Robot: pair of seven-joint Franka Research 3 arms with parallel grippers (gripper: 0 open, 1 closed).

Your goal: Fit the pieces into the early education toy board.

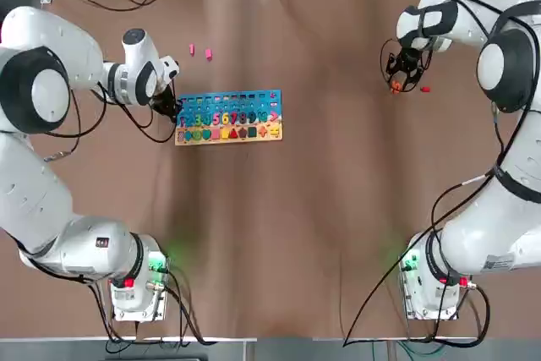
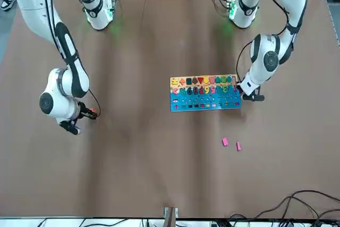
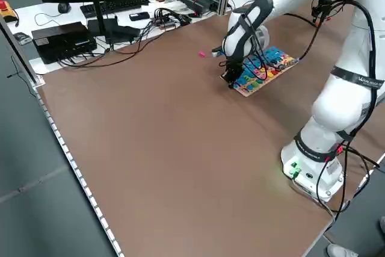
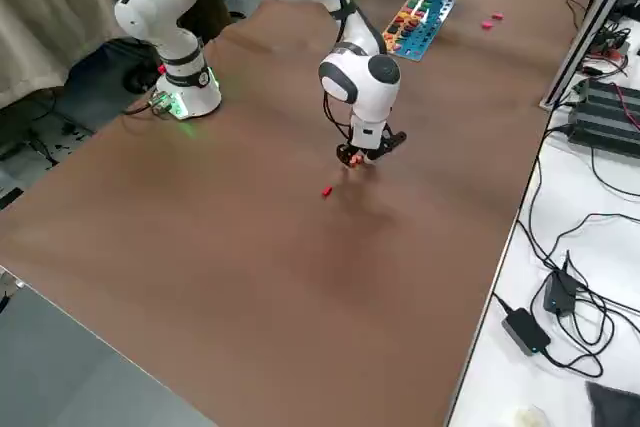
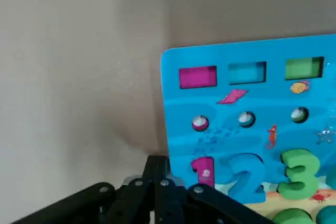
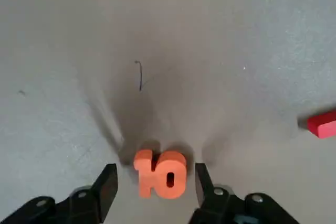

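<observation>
The early education toy board (image 1: pixel 228 117) is lying flat on the brown counter (image 1: pixel 296 226), left of centre and toward the far edge. Its blue part is facing the far edge and its tan strip of shapes is facing the robot.

The left end effector (image 1: pixel 172 107) is sitting at the board's left short edge with its fingers (image 5: pixel 157 182) pressed together, closed on nothing, their tips just beside the edge near the pink number one.

Two pink pieces (image 1: pixel 200 52) are lying close together on the counter beyond the board, nearer the far edge and apart from it.

The right end effector (image 1: pixel 397 84) is reaching down near the far right corner of the counter. Its fingers (image 6: pixel 107 184) are standing partly open on either side of the orange piece (image 6: pixel 160 173), which is shaped like the number ten and is resting on the counter between them. A small gap is showing on each side, so the fingers are not gripping it.

The red piece (image 1: pixel 425 88) is lying on the counter just beside the right end effector, toward the right edge, touching nothing.
</observation>
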